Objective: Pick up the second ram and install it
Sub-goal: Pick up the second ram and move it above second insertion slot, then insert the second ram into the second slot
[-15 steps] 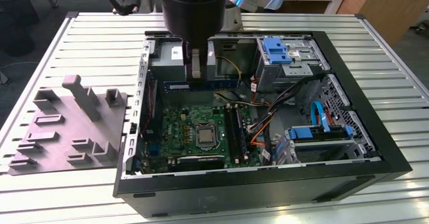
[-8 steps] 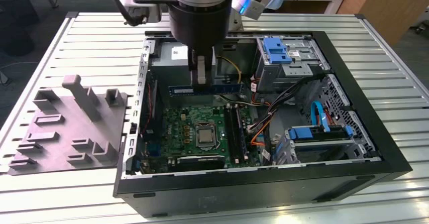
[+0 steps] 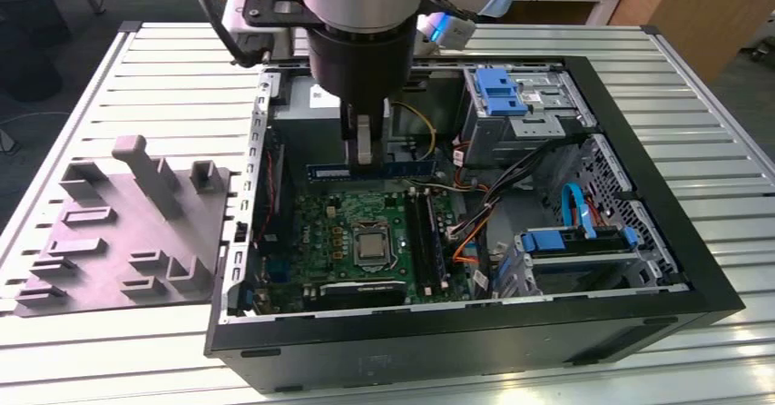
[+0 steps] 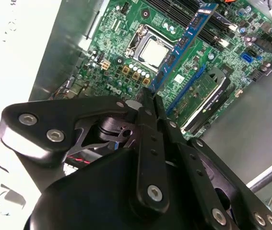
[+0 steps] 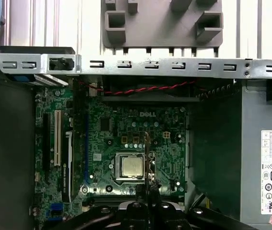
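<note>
Above the motherboard (image 3: 321, 222), at upper centre of the exterior view, the second ram (image 3: 409, 163) is held level, pinched between the closed fingers of the gripper (image 3: 362, 156), inside the open computer case (image 3: 485, 321).

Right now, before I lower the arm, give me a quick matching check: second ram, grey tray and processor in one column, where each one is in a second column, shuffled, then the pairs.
Things:
1. second ram
2. grey tray
3. processor

Places:
A. on the slatted table, at the exterior view's left of the case
B. seated in the middle of the motherboard
C. clamped in the gripper, above the motherboard

Pairs: 1-C, 2-A, 3-B.
</note>
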Tool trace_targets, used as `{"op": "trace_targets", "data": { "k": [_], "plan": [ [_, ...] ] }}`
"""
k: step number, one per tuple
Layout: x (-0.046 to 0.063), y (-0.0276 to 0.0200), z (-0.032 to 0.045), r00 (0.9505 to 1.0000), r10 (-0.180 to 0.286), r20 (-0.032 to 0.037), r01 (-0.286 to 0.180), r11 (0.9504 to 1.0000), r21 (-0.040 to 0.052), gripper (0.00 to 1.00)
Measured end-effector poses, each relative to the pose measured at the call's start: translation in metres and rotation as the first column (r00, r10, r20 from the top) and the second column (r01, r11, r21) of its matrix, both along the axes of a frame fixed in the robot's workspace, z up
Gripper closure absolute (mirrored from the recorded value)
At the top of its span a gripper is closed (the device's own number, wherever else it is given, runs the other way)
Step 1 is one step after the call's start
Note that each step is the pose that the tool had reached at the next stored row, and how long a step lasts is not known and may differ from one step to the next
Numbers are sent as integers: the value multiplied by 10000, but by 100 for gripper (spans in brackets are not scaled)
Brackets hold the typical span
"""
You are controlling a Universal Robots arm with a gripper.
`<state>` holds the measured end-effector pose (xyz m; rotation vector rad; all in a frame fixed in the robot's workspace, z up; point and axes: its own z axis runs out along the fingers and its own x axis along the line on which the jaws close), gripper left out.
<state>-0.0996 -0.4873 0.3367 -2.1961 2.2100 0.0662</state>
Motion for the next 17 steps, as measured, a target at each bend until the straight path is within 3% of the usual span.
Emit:
{"op": "trace_targets", "data": {
  "k": [6, 17],
  "plan": [
    [0, -11, -94, 10000, -51, 0, 51, 10000, -5, 86],
    [1, -28, -144, 10000, -90, 0, 90, 10000, -7, 86]
  ]
}}
